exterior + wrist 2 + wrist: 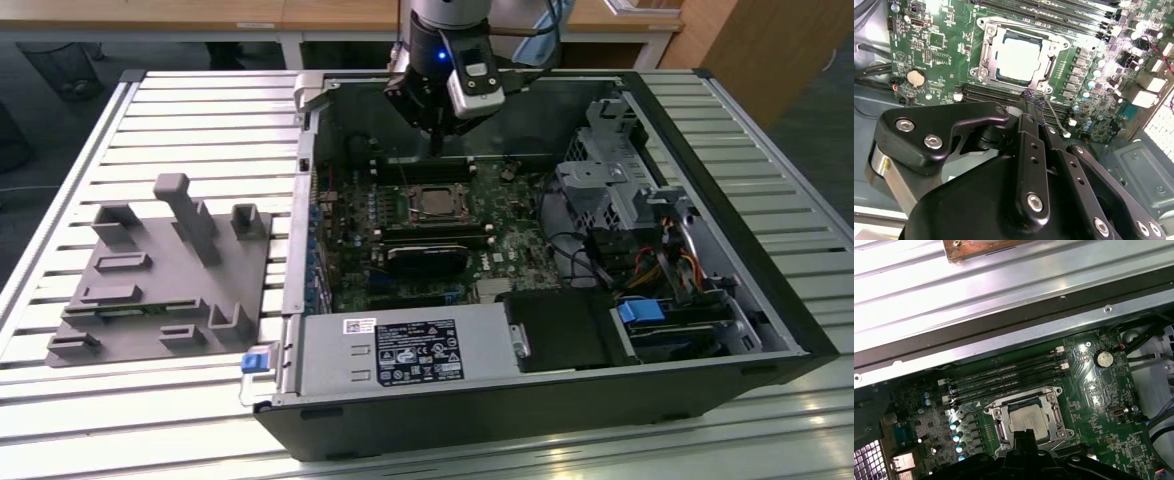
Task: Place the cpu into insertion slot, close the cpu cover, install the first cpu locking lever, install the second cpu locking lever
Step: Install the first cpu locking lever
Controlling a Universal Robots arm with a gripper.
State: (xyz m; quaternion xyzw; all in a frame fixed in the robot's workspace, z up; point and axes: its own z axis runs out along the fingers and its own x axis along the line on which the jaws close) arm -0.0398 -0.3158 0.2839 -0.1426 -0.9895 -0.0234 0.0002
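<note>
Pincer (1033,100): fingers drawn narrow and together, nothing held between them; it hangs above the green circuit board (944,45) close to the insertion slot (434,203) and touches neither slot nor chip. Cpu (1019,56): pale silver square, seated flat in the insertion slot, seen in both wrist views (1026,421). Cpu cover (985,55): silvery metal frame, lying down around the chip, whose top shows through the square cut-out. Locking levers: one stands raised, the other's position cannot be told. Long memory slots (1009,377): four narrow black rows just beside the socket, lying parallel. Coin cell (1103,358): round, silver, set on the board apart from the socket. Computer case (534,410): black tower laid on its side with the panel off, the board inside it; a grey power supply (400,352) with a label sits at its near edge, coloured cables (667,270) on the exterior view's right. Grey fixture block (160,270): stands on the slatted metal worktop (200,100) on the exterior view's left, well apart from the pincer.
</note>
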